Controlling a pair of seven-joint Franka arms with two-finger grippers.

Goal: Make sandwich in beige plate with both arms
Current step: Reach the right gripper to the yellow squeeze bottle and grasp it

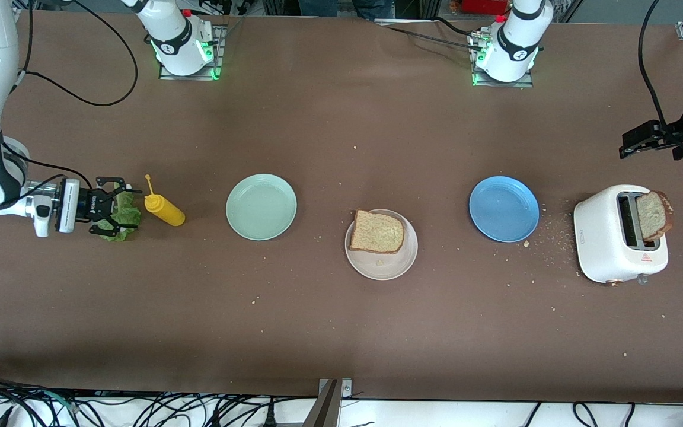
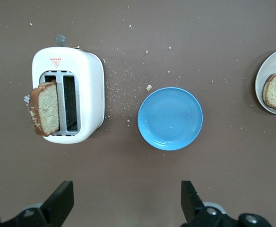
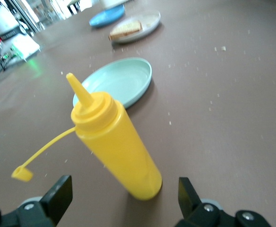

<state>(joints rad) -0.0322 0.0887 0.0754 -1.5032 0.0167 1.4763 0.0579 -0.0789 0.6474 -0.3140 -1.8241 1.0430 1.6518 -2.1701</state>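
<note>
One toast slice plated, second slice in the toaster, both grippers spread and empty.

Front view: the beige plate (image 1: 381, 261) carries one toast slice (image 1: 377, 232); toward the left arm's end from it lie the blue plate (image 1: 504, 208) and the white toaster (image 1: 621, 233) with a second slice (image 1: 653, 214) upright in its slot. The left gripper (image 1: 644, 142) hangs spread above the table beside the toaster. Toward the right arm's end from the beige plate are the mint-green plate (image 1: 261, 206), the yellow squeeze bottle (image 1: 165, 210) and the lettuce leaf (image 1: 121, 214), with the right gripper (image 1: 117, 206) spread over the leaf.

Left wrist view: fingers (image 2: 60, 201) apart, nothing between them; toaster and blue plate lie below.

Right wrist view: fingers (image 3: 57, 194) apart; the bottle stands tilted, close in front of them.
</note>
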